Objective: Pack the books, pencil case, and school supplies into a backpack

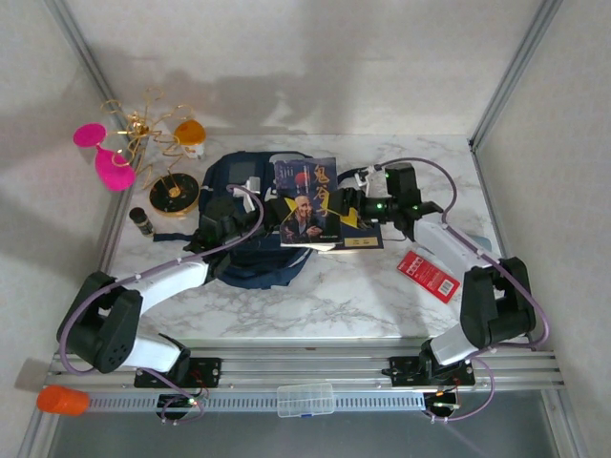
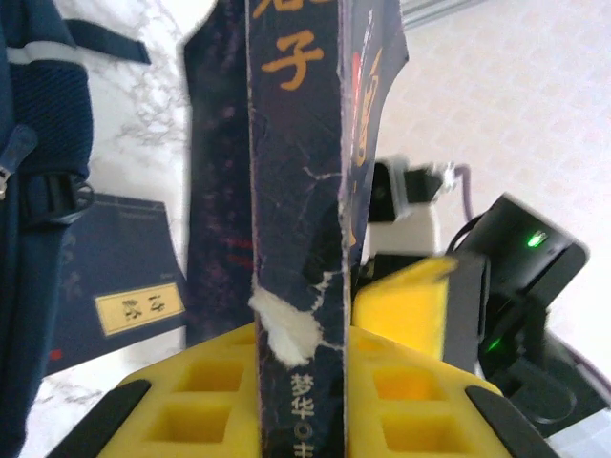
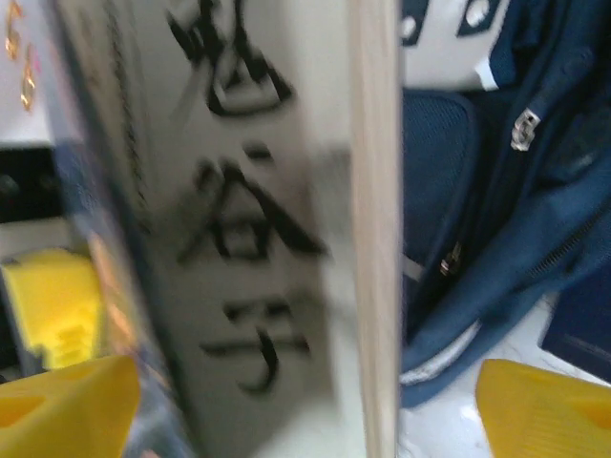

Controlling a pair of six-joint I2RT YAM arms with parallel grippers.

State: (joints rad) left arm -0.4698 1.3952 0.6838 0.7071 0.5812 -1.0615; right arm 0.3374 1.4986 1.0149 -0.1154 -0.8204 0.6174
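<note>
The dark glossy book with pictures stands on edge over the navy backpack. My left gripper is shut on it; in the left wrist view its spine is pinched between the yellow pads. My right gripper is open at the book's other side, its yellow fingertips standing wide on either side of the blurred cover, which they do not touch. A plain navy book lies on the table beneath. The red packet lies at the right. The pencil case is hidden.
A gold wire stand with pink discs, an orange cup, a gold disc and a small dark bottle crowd the back left. A clear plastic box sits on the front rail. Walls close in on both sides.
</note>
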